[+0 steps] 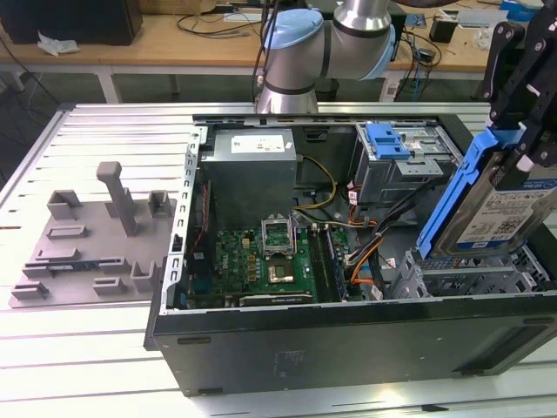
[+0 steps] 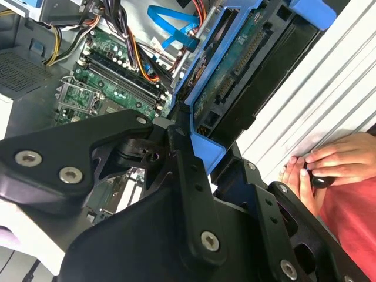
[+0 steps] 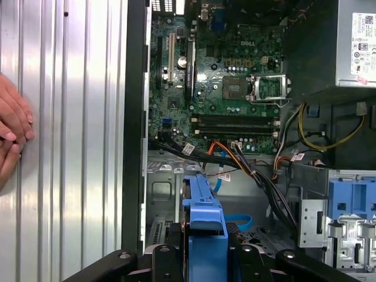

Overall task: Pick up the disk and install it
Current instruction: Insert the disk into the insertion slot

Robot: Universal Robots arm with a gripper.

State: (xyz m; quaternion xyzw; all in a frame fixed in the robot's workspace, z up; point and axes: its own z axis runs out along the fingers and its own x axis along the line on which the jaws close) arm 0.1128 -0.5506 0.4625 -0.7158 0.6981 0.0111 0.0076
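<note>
Blue-framed, the disk (image 1: 500, 205) hangs tilted over the drive cage (image 1: 466, 280), at three o'clock from the motherboard (image 1: 261, 261) in the exterior view. The gripper (image 1: 515, 144) stands above it, jaws pinching its upper end. The arm's elbow (image 1: 322, 39) bends at twelve o'clock of the computer case (image 1: 348, 353).

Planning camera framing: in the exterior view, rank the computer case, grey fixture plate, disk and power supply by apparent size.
Largest: computer case.
Next: grey fixture plate.
Unranked: disk and power supply look alike; the disk sits nearer the camera and runs off the picture's edge.
</note>
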